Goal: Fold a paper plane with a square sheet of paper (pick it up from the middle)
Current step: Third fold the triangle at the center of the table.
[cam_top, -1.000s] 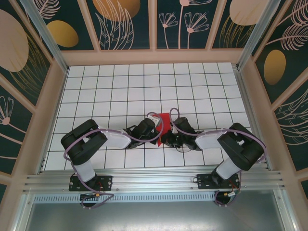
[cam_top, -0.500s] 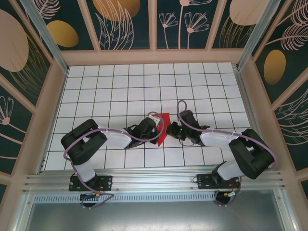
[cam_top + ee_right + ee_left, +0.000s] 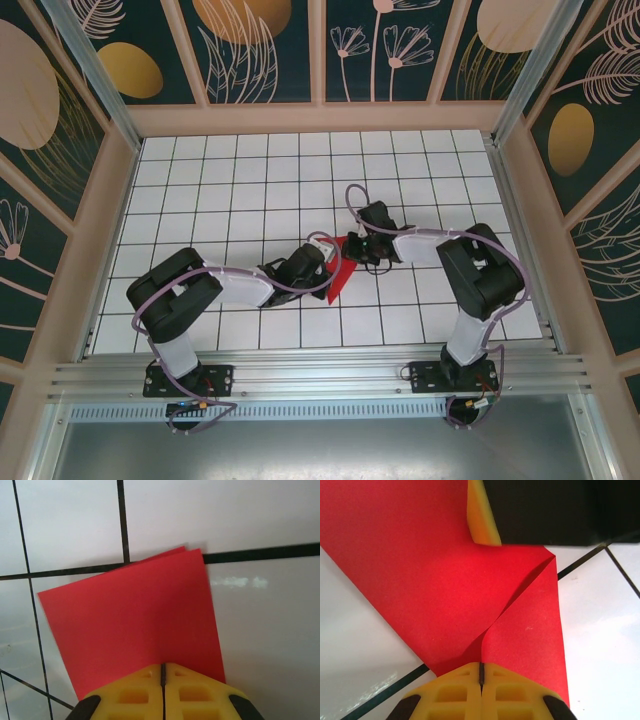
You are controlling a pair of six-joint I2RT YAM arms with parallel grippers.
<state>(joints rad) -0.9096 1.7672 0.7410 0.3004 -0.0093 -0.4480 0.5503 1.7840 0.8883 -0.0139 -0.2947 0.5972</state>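
The square sheet of paper point(image 3: 338, 275) is bright red and folded into a creased wedge, lying on the white grid table point(image 3: 250, 180) just right of centre. My left gripper point(image 3: 326, 264) is shut, with its tips down on the near-left part of the paper point(image 3: 420, 570). A flap edge runs up to the closed yellow tips of the left gripper point(image 3: 481, 666). My right gripper point(image 3: 357, 248) is shut too, its tips point(image 3: 163, 667) lying on the doubled red paper point(image 3: 135, 615) at its far right end. One yellow finger point(image 3: 481, 522) of the right gripper shows at the top of the left wrist view.
Pink frame walls point(image 3: 320, 118) with dark floral panels enclose the table on three sides. The aluminium rail point(image 3: 320, 380) carrying both arm bases runs along the near edge. White tiles lie open towards the back and both sides of the table.
The right gripper has swept from the paper's near right side up to its far right end, the forearm swinging away from the rail. The left gripper and the paper have stayed put.
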